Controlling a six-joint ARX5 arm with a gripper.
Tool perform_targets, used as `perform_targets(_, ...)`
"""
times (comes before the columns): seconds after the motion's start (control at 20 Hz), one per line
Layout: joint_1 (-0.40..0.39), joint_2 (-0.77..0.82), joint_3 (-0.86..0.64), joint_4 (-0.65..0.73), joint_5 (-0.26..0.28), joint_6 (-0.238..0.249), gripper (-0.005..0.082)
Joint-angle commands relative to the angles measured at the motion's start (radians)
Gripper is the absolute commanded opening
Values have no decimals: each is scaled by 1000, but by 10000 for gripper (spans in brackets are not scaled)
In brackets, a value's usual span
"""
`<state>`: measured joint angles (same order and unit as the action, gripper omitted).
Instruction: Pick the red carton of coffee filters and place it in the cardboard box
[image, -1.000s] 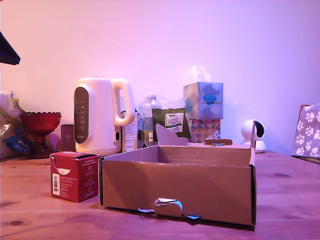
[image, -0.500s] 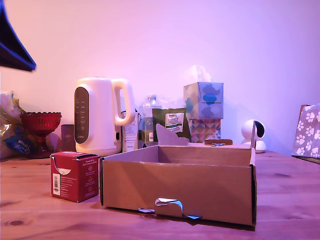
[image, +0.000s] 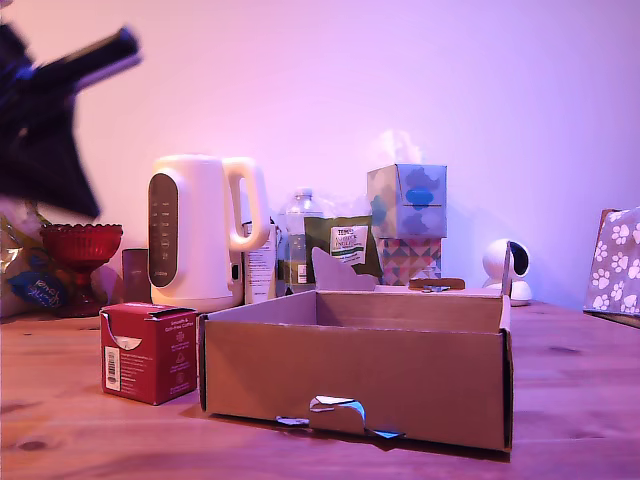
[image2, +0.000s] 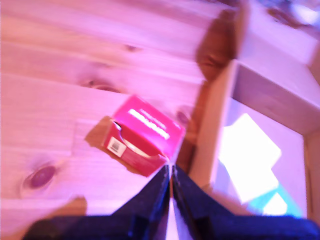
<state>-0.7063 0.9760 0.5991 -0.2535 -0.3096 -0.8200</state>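
Arm: swinging further into the exterior view since earlier, blurred, high above the carton. Pincer: fingertips pressing together, gripping nothing. Carton: standing on the counter, just beside the cardboard box, lying below the pincer.

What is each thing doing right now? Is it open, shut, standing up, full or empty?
Red carton: standing on the table, top flap slightly lifted, not held.
Cardboard box: open on top, no carton in it.
Gripper: shut, holding nothing, above the carton.
Kettle: upright, lid closed.
Red goblet: upright.
Tissue box: upright, a tissue sticking out the top.
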Motion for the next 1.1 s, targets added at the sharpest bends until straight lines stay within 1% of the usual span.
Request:
perform_targets(0.0, 2, 32, 42, -6, 3, -42, 305)
perform_targets(0.05, 6, 55, 72, -16, 19, -44, 460)
perform_targets(0.1, 13, 78, 98, -30, 32, -45, 546)
perform_targets(0.15, 22, 105, 123, -46, 43, -48, 571)
perform_targets(0.2, 31, 132, 146, -64, 56, -85, 571)
perform_targets(0.25, 40, 157, 166, -80, 72, -85, 571)
perform_targets(0.35, 47, 209, 203, -106, 100, -134, 570)
perform_targets(0.4, 47, 232, 220, -132, 105, -167, 570)
perform_targets(0.45, 47, 256, 238, -158, 109, -189, 569)
perform_targets(0.65, 46, 328, 293, -240, 111, -227, 569)
perform_targets(0.7, 46, 341, 302, -249, 111, -248, 569)
perform_targets(0.85, 51, 389, 327, -283, 111, -283, 569)
perform_targets(0.95, 59, 422, 336, -301, 126, -326, 569)
perform_targets(1.0, 60, 438, 338, -300, 140, -326, 569)
perform_targets(1.05, 59, 452, 338, -299, 146, -339, 569)
